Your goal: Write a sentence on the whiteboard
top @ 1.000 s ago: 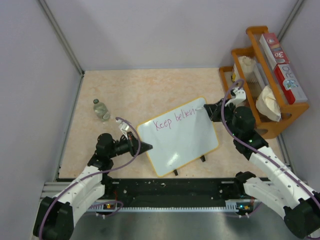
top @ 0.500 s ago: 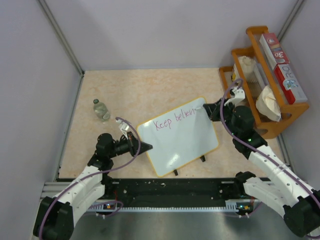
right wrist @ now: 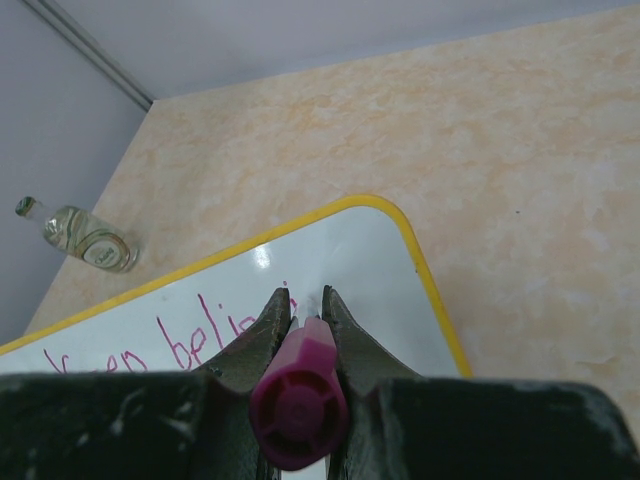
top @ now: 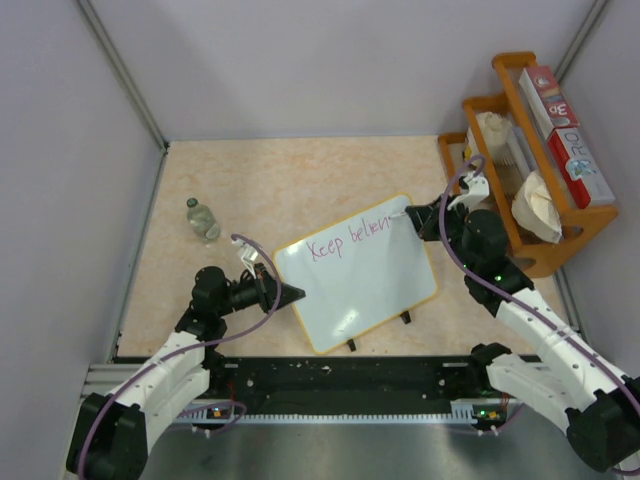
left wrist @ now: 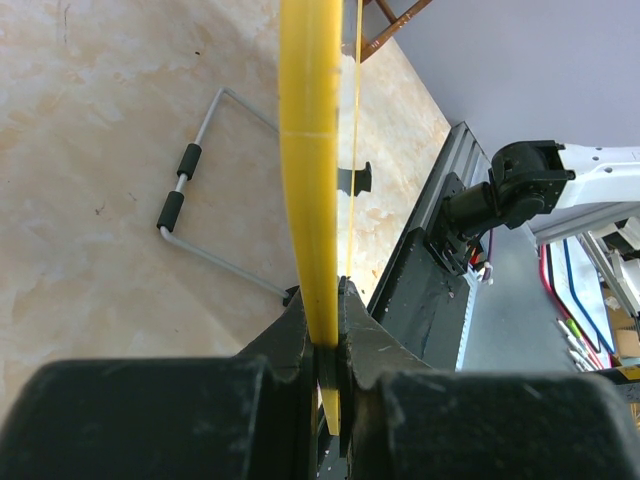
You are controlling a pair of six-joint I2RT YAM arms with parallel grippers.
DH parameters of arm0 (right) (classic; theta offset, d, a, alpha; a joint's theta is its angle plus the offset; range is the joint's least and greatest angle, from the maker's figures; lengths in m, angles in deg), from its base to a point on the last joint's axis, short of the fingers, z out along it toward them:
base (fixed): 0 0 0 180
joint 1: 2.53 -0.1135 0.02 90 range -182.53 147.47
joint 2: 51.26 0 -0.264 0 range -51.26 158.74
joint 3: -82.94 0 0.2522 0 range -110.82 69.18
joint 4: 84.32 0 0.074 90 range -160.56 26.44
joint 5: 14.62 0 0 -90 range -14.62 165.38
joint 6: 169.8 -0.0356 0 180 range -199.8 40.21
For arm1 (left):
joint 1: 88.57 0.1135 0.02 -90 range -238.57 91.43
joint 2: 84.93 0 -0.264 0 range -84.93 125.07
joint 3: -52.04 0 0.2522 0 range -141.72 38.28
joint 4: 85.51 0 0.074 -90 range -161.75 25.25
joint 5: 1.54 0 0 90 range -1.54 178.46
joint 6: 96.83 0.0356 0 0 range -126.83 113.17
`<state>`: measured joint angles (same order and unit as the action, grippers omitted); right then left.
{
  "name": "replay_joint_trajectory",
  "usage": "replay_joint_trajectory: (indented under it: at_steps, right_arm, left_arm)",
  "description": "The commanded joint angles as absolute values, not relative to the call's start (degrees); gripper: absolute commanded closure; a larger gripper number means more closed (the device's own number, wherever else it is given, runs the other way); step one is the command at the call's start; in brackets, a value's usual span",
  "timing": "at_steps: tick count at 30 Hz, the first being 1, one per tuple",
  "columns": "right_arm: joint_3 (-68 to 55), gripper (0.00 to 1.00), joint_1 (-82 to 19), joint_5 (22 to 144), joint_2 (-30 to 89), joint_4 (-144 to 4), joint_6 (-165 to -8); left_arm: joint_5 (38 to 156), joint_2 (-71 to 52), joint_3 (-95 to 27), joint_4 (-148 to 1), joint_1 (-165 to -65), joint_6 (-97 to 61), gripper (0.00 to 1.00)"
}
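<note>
right gripper (right wrist: 303, 297) clamped on purple marker (right wrist: 298, 400), left gripper (left wrist: 322, 300) pinching whiteboard (left wrist: 305, 150) edge

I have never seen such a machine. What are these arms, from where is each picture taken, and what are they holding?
These are two robot arms, bolted at the near edge of a table. The wide picture looks down from above and behind them. The other two pictures come from a small camera on each wrist, so that arm's own fingers fill the bottom of the view.

On the table lie a whiteboard with a yellow rim, a small bottle and, at the right, a wooden rack.

The left fingers are shut on the whiteboard's rim. The right fingers grip a pink marker at the end of the pink handwriting, which begins "Keep".
</note>
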<state>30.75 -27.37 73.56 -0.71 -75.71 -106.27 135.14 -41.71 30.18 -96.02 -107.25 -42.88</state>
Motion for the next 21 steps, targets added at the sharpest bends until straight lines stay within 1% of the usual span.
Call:
replay_joint_trajectory:
  at_steps: [1, 21]
  right_arm:
    - [29.28, 1.0, -26.62, 72.92, -0.37, -78.03, -105.81]
    - [34.38, 1.0, -26.7, 72.4, -3.71, -76.01, -105.72]
  left_arm:
    - [137.06, -41.43, 32.3, -92.75, -107.82, -34.78, 1.0]
    - [136.98, -41.51, 32.3, -92.75, -107.82, -34.78, 1.0]
